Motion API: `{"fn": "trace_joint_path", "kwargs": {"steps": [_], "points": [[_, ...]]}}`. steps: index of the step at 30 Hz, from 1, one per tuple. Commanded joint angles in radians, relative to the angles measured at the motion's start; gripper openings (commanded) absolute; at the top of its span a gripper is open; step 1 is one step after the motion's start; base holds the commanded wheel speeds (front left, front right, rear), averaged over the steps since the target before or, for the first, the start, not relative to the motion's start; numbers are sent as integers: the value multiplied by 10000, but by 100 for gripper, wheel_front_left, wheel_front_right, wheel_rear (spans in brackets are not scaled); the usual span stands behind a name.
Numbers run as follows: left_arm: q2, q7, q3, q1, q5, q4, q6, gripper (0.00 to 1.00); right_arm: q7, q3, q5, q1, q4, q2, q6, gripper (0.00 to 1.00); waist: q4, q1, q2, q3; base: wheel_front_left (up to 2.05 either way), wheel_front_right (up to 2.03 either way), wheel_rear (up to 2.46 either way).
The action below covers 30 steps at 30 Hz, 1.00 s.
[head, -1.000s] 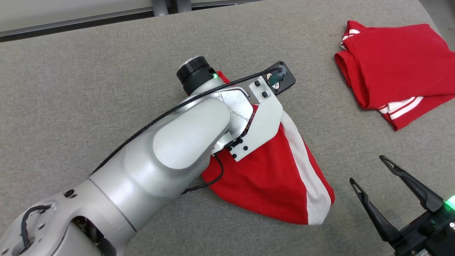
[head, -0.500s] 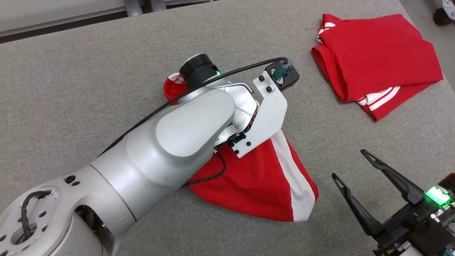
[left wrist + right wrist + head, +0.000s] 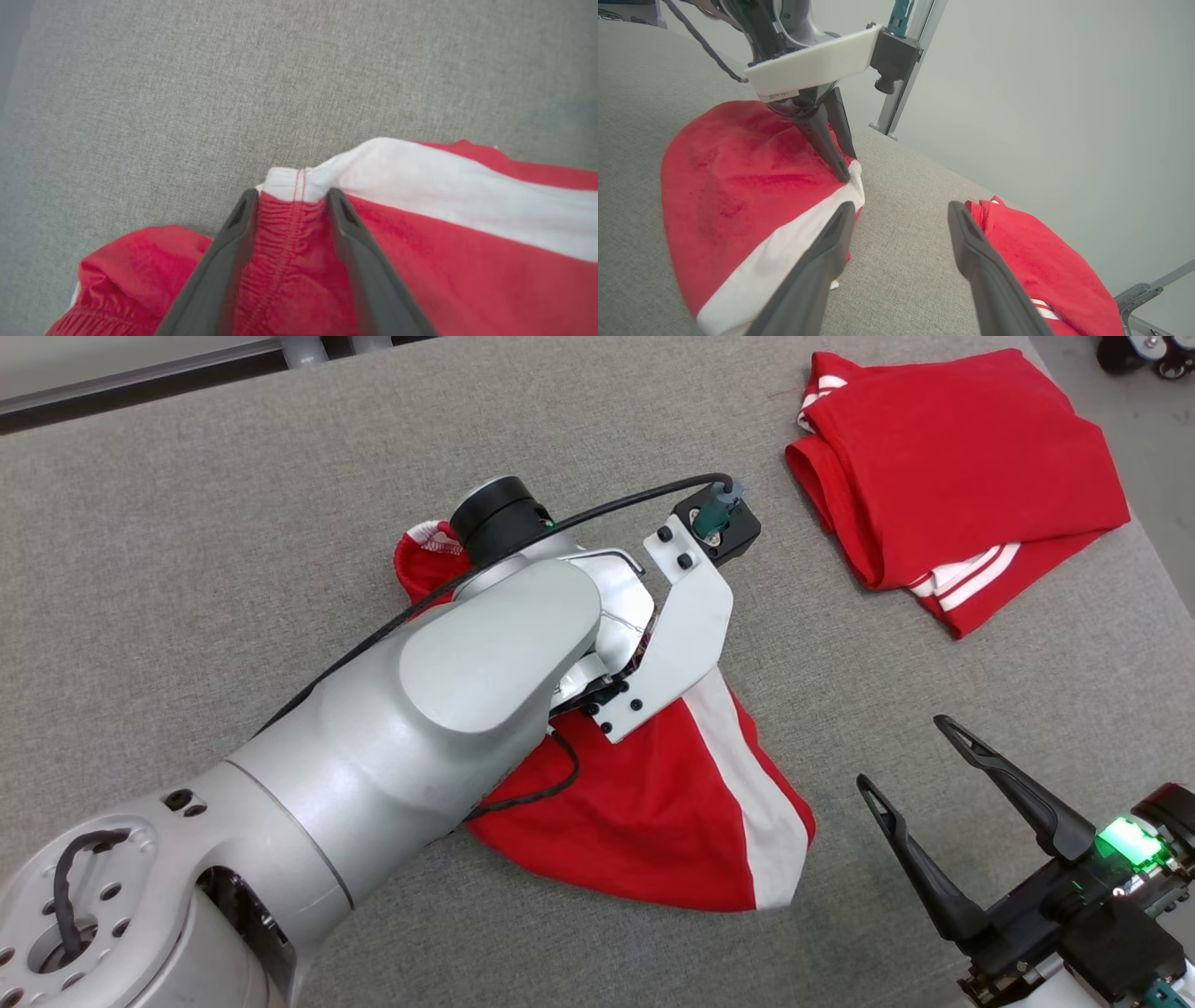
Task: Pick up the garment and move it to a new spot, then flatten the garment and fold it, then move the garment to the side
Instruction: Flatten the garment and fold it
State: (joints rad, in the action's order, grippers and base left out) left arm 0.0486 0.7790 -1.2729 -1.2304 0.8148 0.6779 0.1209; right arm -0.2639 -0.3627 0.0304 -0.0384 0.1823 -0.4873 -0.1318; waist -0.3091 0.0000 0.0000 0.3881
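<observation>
Near the middle of the grey fabric tabletop [image 3: 233, 523], a crumpled red garment with a white side stripe [image 3: 653, 821] is lying bunched. The left pincer [image 3: 292, 196] is standing astride its gathered waistband [image 3: 285, 233], jaws apart and not yet pinching. The pick-up seems to be starting, and it calls next for a firm pinch before lifting. The right pincer [image 3: 901, 751] is hovering nearby, wide open and empty.

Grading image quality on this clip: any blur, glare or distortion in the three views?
Head view: sharp, evenly lit, no glare, faint shadow under the left arm on the grey table. Left wrist view: soft, left gripper blurred, red shorts seam readable. Right wrist view: wide-angle stretch, right gripper smeared up close.
</observation>
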Motion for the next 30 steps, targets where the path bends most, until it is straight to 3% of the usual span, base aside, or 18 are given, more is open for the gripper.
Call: {"fn": "trace_joint_path", "kwargs": {"steps": [1,5,9,12,17,23,26,27,30], "points": [[40,28,-15,62,87,16,11,0,-2,22,11,-80,21,51,23,100,-5,0,0,-51,0,0,0],[37,-506,-39,-78,43,-157,63,0,-2,71,88,-118,35,154,23,100,64,0,0,-230,0,0,0],[35,-2225,74,-538,-161,-434,76,0,-2,132,152,-116,0,329,23,100,289,0,0,-560,0,0,0],[41,-3290,205,-912,-182,-536,93,0,-2,186,218,-3,-70,441,23,100,607,0,0,-919,0,0,0],[217,-4163,307,-1645,-197,-427,90,0,-2,303,269,136,-133,570,23,100,1311,0,0,-1554,0,0,0],[1543,-4156,570,-823,462,-683,-42,0,-2,295,326,271,-150,957,23,100,1864,0,0,-2336,0,0,0],[2513,-4485,795,388,909,-1267,-453,0,-2,377,335,508,-173,1142,23,100,2145,0,0,-2569,0,0,0],[2513,-4485,795,388,909,-1267,-453,0,-2,377,335,508,-173,1142,23,100,2145,0,0,-2569,0,0,0],[3473,-5332,1241,2021,1519,-2203,-1062,0,-2,516,302,729,-162,1305,23,100,2410,0,0,-2605,0,0,0]]}}
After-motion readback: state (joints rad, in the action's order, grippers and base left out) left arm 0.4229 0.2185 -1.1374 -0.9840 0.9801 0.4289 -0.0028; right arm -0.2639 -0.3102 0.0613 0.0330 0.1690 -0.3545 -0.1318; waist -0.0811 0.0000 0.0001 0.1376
